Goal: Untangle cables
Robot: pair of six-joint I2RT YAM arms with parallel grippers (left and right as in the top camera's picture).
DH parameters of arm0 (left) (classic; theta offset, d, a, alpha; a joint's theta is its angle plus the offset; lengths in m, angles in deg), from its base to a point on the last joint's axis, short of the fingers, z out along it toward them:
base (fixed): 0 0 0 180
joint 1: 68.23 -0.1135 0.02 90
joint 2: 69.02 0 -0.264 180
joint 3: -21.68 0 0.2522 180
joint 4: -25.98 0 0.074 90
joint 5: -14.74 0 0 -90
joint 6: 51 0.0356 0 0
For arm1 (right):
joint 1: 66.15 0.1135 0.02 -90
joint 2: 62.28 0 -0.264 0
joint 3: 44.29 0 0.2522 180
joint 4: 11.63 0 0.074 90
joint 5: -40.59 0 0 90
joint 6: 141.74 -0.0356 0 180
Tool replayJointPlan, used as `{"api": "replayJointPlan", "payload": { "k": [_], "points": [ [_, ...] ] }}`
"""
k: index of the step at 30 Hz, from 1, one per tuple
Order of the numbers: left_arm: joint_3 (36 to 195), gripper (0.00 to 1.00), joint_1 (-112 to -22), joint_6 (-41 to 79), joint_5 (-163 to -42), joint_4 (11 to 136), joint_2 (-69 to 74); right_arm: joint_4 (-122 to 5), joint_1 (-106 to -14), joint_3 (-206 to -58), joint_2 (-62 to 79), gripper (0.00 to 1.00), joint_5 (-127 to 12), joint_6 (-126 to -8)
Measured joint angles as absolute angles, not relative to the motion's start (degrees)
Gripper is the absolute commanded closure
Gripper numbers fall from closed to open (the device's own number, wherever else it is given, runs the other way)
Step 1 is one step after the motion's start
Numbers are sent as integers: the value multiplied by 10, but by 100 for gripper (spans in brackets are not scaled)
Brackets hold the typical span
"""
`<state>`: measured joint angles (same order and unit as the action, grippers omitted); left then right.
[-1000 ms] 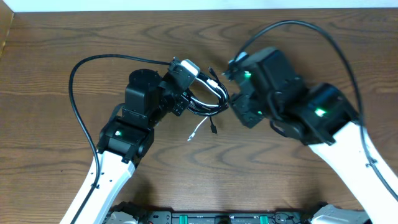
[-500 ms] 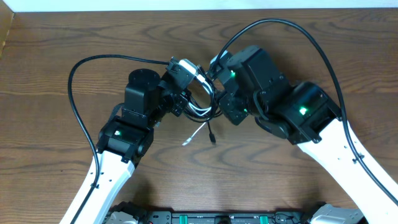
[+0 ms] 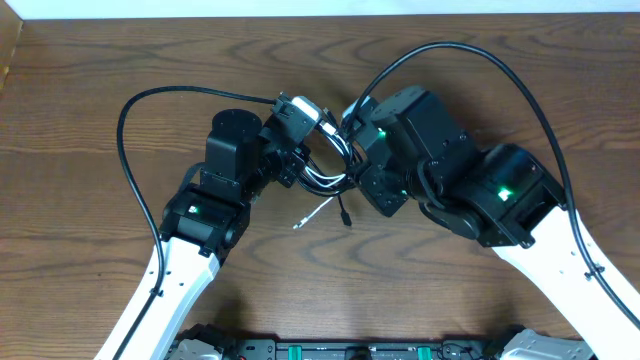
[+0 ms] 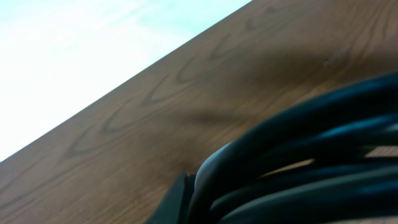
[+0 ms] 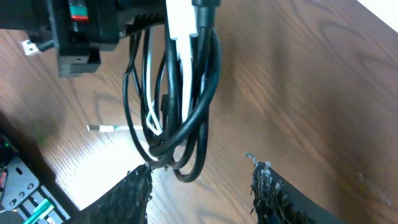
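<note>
Fingertips of both arms are hidden from overhead. The left gripper (image 3: 300,148) and the right gripper (image 3: 358,170) face each other closely. The cables (image 3: 330,172) are bunched between them above the table (image 3: 100,60). A white end (image 3: 316,211) and a black plug (image 3: 345,217) trail below the bundle.

From the left wrist, only blurred black strands show, very near the lens, with wood behind. The opening of this gripper cannot be read from this view.

From the right wrist, the two padded fingers (image 5: 138,190) stand wide apart and hold nothing. The bundle hangs as several long loops from the left gripper at the top. Since the loops are lifted off the wood, I judge the left fingers to be closed on them. The lowest loop sits about level with the open right fingertips.

The risk I see is in what the right fingers close on. All loops hang together, so the fingers may catch several strands and not one. A pull would then tighten the tangle. A strong pull could also drag the whole bundle out of the left grip. The thin white strand threaded through the black loops may snag at its plug.
</note>
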<state>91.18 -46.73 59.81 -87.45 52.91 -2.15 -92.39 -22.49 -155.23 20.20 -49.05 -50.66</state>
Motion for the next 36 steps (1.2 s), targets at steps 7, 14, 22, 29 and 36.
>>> {"api": "replayJointPlan", "payload": {
  "k": [7, 14, 22, 29, 36],
  "points": [
    [912, 93, -467, 598, -874, 529, -21, -915, -218, -1552, 196, 53, -495, -507],
    [912, 93, -467, 598, -874, 529, -21, -902, -217, -1552, 197, 55, -497, -513],
    [912, 93, -467, 598, -874, 529, -21, -900, -214, -1552, 223, 55, -497, -516],
    [912, 93, -467, 598, -874, 529, -21, -899, -214, -1552, 230, 84, -497, -517],
    [912, 93, -467, 598, -876, 529, -21, -898, -214, -1552, 230, 99, -462, -531]
  ]
}}
